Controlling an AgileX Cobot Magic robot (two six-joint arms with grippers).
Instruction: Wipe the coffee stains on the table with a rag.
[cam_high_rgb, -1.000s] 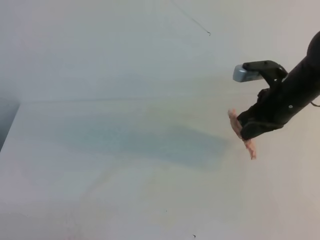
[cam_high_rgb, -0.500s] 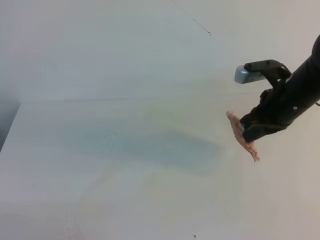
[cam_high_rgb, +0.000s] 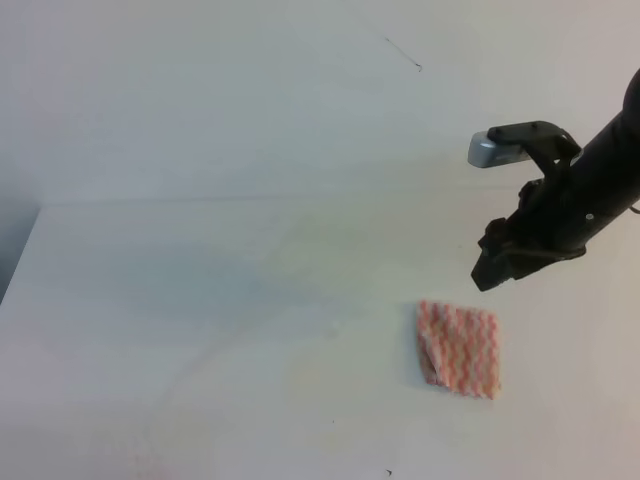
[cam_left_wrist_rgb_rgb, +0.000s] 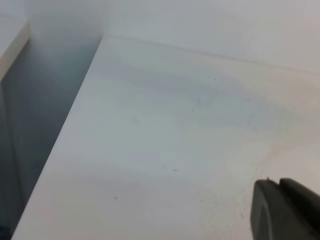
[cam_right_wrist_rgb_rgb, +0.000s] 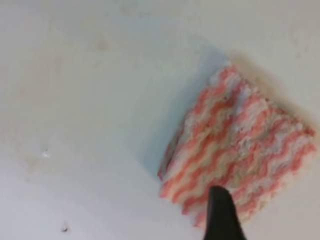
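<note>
The rag (cam_high_rgb: 459, 348), folded roughly square with pink-and-white zigzag stripes, lies flat on the white table (cam_high_rgb: 200, 300), at about 4 o'clock from the middle of the exterior high view, touched by nothing. The right gripper (cam_high_rgb: 492, 268) hangs in the air at about 1 o'clock from the rag, clear of it and holding nothing; its fingers look parted, though the dark shape makes this hard to read. In the right wrist view the rag (cam_right_wrist_rgb_rgb: 239, 159) fills the right half, with one dark fingertip (cam_right_wrist_rgb_rgb: 220, 215) at 6 o'clock of it. Faint beige coffee stains (cam_high_rgb: 300, 370) tint the table at 9 o'clock from the rag. Only a dark corner of the left gripper (cam_left_wrist_rgb_rgb: 285, 210) shows, its finger state impossible to tell
</note>
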